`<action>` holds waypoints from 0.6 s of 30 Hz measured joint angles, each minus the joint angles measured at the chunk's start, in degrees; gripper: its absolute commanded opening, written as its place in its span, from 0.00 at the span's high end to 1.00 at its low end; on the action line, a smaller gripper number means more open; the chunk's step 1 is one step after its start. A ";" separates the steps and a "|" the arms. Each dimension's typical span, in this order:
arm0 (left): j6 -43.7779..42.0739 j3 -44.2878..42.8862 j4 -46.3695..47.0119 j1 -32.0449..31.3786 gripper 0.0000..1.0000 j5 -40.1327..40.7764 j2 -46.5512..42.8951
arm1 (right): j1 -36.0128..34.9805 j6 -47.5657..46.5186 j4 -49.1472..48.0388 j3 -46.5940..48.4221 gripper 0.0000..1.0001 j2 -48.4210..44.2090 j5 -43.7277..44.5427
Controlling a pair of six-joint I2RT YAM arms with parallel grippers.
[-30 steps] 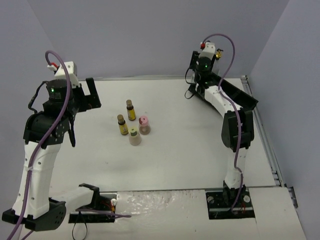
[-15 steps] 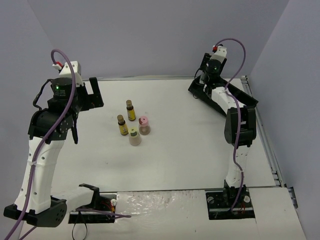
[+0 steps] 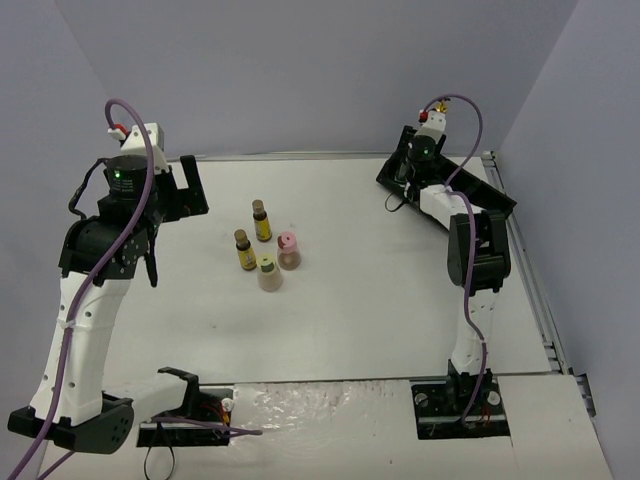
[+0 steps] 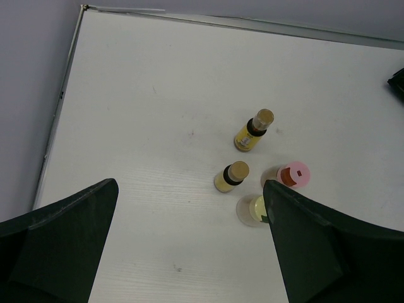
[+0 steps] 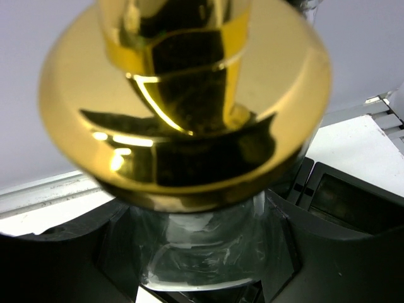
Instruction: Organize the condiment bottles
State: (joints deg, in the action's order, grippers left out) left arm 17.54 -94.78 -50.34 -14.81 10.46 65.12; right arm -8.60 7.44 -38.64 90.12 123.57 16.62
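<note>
Four small bottles stand together mid-table: two amber brown-capped ones (image 3: 262,220) (image 3: 244,250), a pink-capped one (image 3: 288,250) and a cream-capped one (image 3: 269,272). They also show in the left wrist view, amber (image 4: 254,130) (image 4: 231,176), pink (image 4: 293,175), cream (image 4: 254,209). My left gripper (image 3: 182,193) (image 4: 189,252) is open and empty, raised to their left. My right gripper (image 3: 410,168) (image 5: 202,265) is shut on a clear glass bottle (image 5: 202,246) with a gold spout (image 5: 183,95), over the black tray (image 3: 462,185). The other clear bottle is not in view.
The black compartmented tray (image 5: 353,196) sits at the far right, by the metal table rim (image 3: 520,250); its corner shows in the left wrist view (image 4: 398,85). The grey back wall stands just behind the tray. The arm bases and cables are at the near edge.
My right wrist has come down over the tray with the bottle. My left arm has shifted slightly right. The four bottles have not moved.
</note>
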 measured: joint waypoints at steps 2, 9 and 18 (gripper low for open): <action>0.00 0.03 0.16 0.00 0.03 0.00 0.00 | 0.00 0.00 -0.26 -0.46 1.00 0.09 -0.13; 0.00 0.66 0.53 0.00 0.03 0.00 0.00 | 0.28 -0.07 -1.21 -0.68 0.98 1.23 -0.85; -0.01 0.80 0.63 0.00 0.03 0.02 0.00 | 0.31 -0.21 -2.00 -0.67 0.62 1.70 -1.69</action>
State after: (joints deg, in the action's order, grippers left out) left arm 17.53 -93.98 -49.71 -14.81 10.48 65.12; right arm -8.29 7.23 -40.64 89.45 125.27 14.93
